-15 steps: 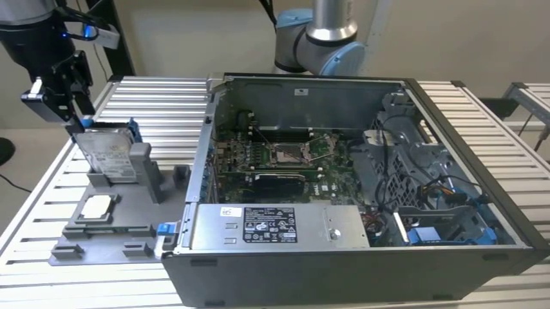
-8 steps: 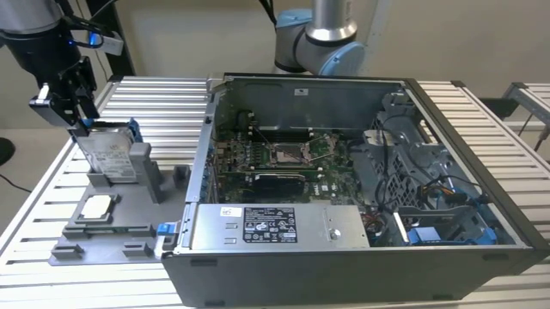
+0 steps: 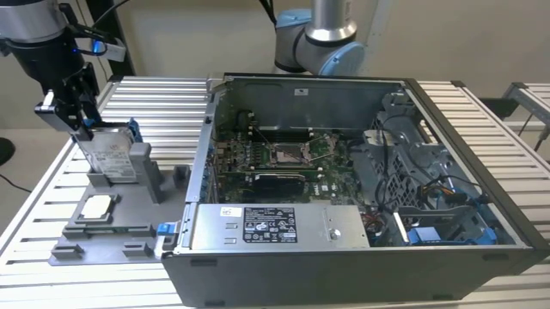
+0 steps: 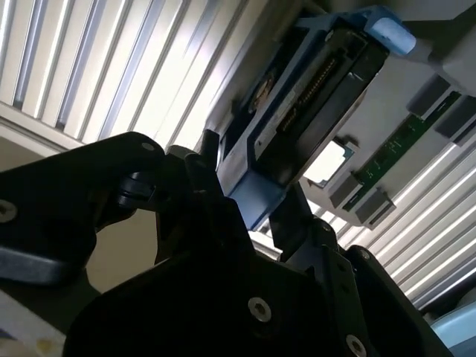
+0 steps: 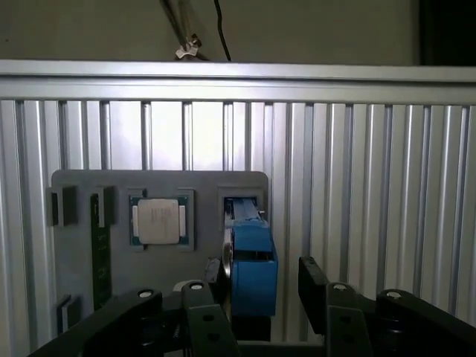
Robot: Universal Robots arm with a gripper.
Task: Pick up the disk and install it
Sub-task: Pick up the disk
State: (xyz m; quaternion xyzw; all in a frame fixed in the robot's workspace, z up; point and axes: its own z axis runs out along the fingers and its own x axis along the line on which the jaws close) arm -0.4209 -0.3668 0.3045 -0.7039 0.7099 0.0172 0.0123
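At the exterior view's left the gripper (image 3: 84, 125) straddles the top edge of the disk (image 3: 112, 158). The disk stands upright in the slotted holder (image 3: 148, 172) of the grey fixture plate (image 3: 129, 225), well apart from the case. The jaws are open: in the first wrist view one finger (image 5: 214, 271) sits just beside the blue carrier (image 5: 253, 271), while the other (image 5: 312, 286) shows a gap. Closing from this off-centre stance could shove the disk sideways and jam it in its slot, or the plastic carrier might flex and slip. The processor chip (image 3: 96, 206) lies near the holder's foot, where a dropped disk could strike it. Further right, in the open computer case (image 3: 344, 280), loose cables (image 3: 434, 183) near the drive bay (image 3: 442, 232) could snag a tilted disk
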